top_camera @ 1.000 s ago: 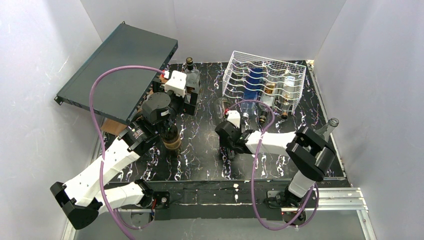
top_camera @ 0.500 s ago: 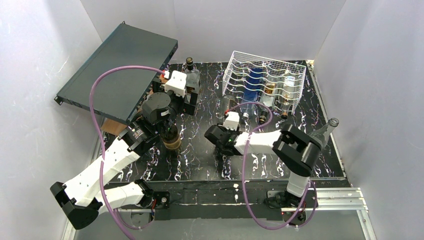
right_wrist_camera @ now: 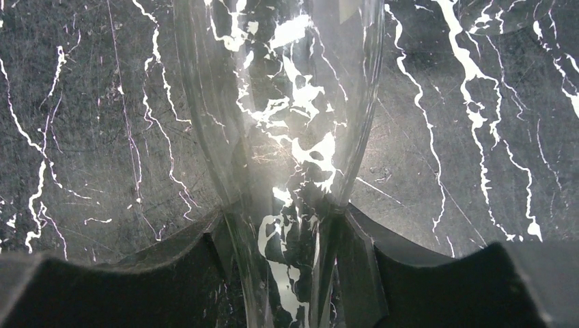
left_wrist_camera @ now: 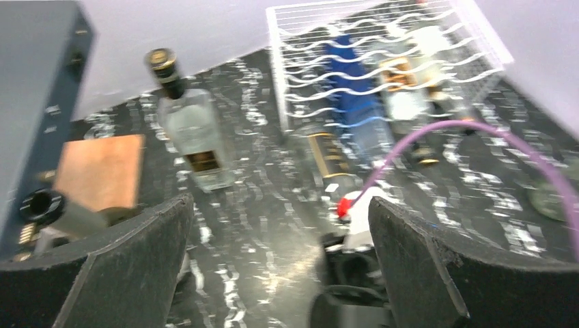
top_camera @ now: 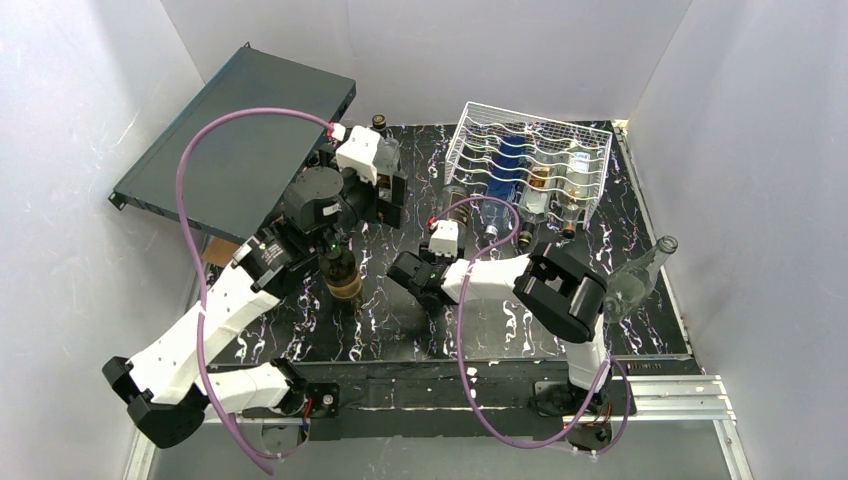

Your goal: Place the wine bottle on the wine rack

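**Jaws: right gripper clamped on the wine bottle, left gripper gaping**

From above, the right arm reaches leftward across the black marbled table. Its gripper sits low over the middle of the table, in front of and to the left of the wine rack and apart from it. The glass it holds can be made out in this view. The rack stands at the back right and carries several bottles, one of them a blue bottle. The left arm stretches toward the back of the table, with its gripper just in front of a square bottle. A dark bottle with a tan label stands upright beside that arm. A flat dark-teal case leans at the back left. A tilted bottle of clear glass stands near the right edge.

At the left wrist, both fingers stand far apart with nothing between them. Beyond them are the black-capped square bottle, a brown block, the rack, and the gold-labelled bottle held by the right gripper in front of it. A purple cable arcs across. The view is blurred.

At the right wrist, the two fingers press on the narrow neck of the clear bottle from either side. Its body widens away from them, just above the tabletop.
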Robot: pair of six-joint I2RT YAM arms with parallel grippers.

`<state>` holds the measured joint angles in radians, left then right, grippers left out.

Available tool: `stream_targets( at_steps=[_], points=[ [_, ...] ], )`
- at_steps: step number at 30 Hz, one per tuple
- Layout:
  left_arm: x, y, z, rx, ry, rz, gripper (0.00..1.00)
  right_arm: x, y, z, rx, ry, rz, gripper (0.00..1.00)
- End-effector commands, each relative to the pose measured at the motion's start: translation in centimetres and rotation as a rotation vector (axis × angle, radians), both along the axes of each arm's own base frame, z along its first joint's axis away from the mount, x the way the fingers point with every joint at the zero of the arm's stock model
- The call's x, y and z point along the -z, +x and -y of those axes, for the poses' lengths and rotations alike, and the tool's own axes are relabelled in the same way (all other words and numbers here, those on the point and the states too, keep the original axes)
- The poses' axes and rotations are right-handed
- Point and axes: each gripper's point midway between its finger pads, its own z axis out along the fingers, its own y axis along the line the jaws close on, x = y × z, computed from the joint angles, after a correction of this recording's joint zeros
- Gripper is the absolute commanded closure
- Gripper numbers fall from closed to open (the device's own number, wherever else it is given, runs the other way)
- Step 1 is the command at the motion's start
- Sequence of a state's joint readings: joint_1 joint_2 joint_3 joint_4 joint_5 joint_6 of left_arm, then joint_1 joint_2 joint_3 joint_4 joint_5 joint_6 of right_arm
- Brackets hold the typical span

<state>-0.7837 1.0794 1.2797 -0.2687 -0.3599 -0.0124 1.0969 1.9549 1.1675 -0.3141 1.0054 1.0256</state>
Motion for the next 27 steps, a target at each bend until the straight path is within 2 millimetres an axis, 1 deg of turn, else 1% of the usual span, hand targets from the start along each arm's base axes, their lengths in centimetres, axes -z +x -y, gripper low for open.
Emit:
stream_targets(
  at_steps=[1,2,4,5,9,13,17,19,22,24,25,27],
  points=[
    [-2.8,-3.6,4.2,0.237,-0.179,-0.135,0.01,-4.3,1.1,1.1,0.004,-0.045,0.143,0.99],
    [-3.0,-4.2,4.7,0.267,-0.200,-0.165,0.01,-4.5,1.2,1.0,-0.010,-0.039,0.151,0.99],
    [-3.4,-5.0,4.8,0.285,-0.240,-0.191,0.01,-4.9,1.4,0.8,-0.027,-0.030,0.168,0.99],
    [-4.0,-5.5,4.4,0.287,-0.260,-0.177,0.01,-5.0,1.7,0.8,-0.028,-0.024,0.176,0.99],
    [-4.7,-6.4,2.8,0.250,-0.305,-0.159,0.01,-4.8,2.8,1.5,0.015,0.025,0.194,0.99],
    [-4.1,-7.3,1.7,0.224,-0.322,-0.197,0.01,-5.2,3.2,2.6,0.091,0.046,0.263,0.99],
    [-2.5,-7.0,0.9,0.150,-0.316,-0.245,0.01,-5.1,3.3,4.5,0.184,0.011,0.326,0.99],
    [-2.2,-6.8,0.9,0.136,-0.314,-0.262,0.01,-4.8,3.9,4.8,0.202,-0.002,0.334,0.99],
    [-2.2,-6.4,1.3,0.128,-0.310,-0.281,0.01,-4.8,5.0,4.4,0.177,-0.010,0.346,0.99],
    [-2.3,-6.2,1.6,0.128,-0.308,-0.290,0.01,-4.8,6.1,3.4,0.098,0.009,0.329,0.99],
    [-2.4,-6.1,1.8,0.130,-0.307,-0.293,0.01,-5.0,6.3,3.4,0.095,0.007,0.325,0.99],
    [-2.3,-5.9,2.1,0.132,-0.303,-0.303,0.01,-5.0,6.5,4.1,0.132,0.003,0.318,0.99]
  ],
)
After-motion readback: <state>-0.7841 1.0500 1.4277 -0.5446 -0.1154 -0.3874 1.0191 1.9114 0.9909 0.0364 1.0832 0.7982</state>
